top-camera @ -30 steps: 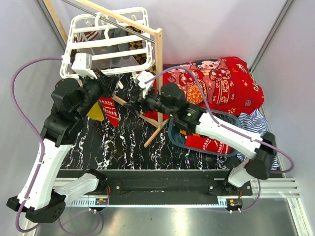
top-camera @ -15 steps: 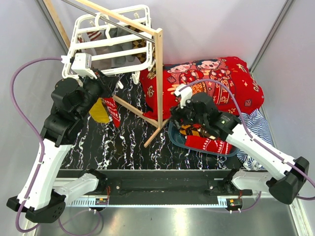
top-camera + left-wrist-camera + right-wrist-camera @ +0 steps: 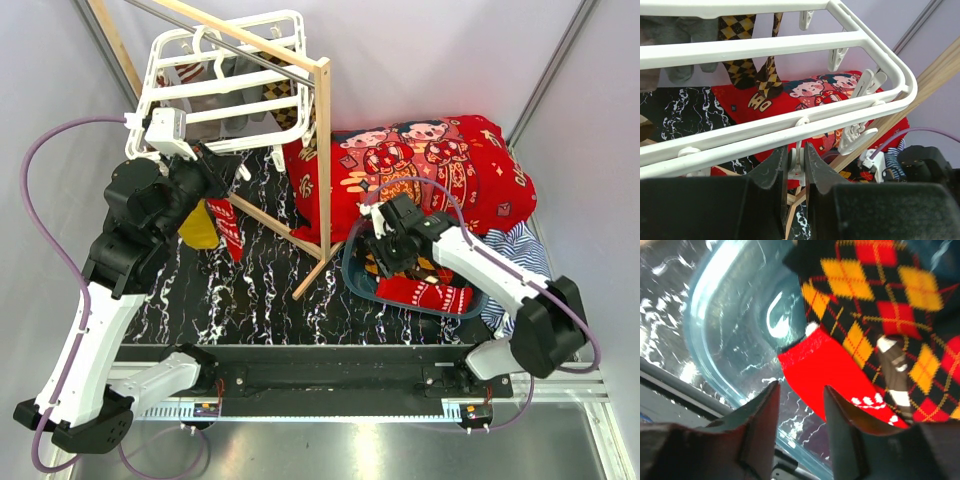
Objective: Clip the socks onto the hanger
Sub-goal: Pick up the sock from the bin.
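The white hanger [image 3: 225, 75] hangs at the back left and shows in the left wrist view [image 3: 790, 42]. My left gripper [image 3: 212, 172] is at its near edge, shut on one dangling clip [image 3: 799, 161]. A red sock with white marks [image 3: 226, 226] and a mustard sock [image 3: 200, 226] hang below it. Brown diamond socks [image 3: 740, 30] hang from a farther bar. My right gripper [image 3: 386, 250] is open over the blue tub [image 3: 352, 272], just above a red sock [image 3: 835, 370] and an argyle sock [image 3: 875, 285]; its gap [image 3: 800, 392] holds nothing.
A bare-wood rack post [image 3: 322, 150] and its slanted poles stand between the two arms. The big red cartoon blanket [image 3: 440, 160] lies at the back right. A blue-white striped cloth [image 3: 520, 250] lies right of the tub. The tub wall [image 3: 735, 335] is clear blue plastic.
My right arm pulled back from the hanger and swung right and down to the tub of socks. The red sock stays hanging below the left gripper, which has not moved.
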### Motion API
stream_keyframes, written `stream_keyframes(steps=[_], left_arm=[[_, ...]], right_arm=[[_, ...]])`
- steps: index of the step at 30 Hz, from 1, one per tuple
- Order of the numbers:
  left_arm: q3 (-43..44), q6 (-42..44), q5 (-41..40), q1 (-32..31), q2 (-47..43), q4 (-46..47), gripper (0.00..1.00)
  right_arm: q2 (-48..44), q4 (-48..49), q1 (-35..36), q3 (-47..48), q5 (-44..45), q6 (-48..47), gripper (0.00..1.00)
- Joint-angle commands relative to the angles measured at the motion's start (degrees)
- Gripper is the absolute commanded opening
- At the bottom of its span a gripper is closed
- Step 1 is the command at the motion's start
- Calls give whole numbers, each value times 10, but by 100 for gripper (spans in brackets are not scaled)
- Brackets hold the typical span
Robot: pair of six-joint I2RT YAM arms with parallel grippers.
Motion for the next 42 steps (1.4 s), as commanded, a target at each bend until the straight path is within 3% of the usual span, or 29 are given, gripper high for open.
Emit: stream_keyframes(steps=[1, 11, 31, 33, 34, 37, 42], left_arm=[[1, -4, 8, 2, 5, 23, 6], [-2, -4, 8, 2, 3, 23, 7], [-4, -11, 13, 2, 7, 24, 6], [-4, -11, 13, 2, 7, 24, 6], [-5, -11, 12, 2, 7, 24, 6], [-4, -10, 11, 2, 6, 24, 6], [-1, -11, 13, 2, 7, 25, 6]], right_arm=[[39, -42, -5, 14, -24, -10, 45], [129, -48, -5, 30, -35, -5, 43], [267, -65, 14, 68, 52, 19, 39], [272, -68, 16, 70, 59, 19, 34], [272, -67, 17, 70, 60, 19, 24], [260, -65, 18, 65, 61, 19, 8], [207, -71, 18, 58, 47, 37, 0]])
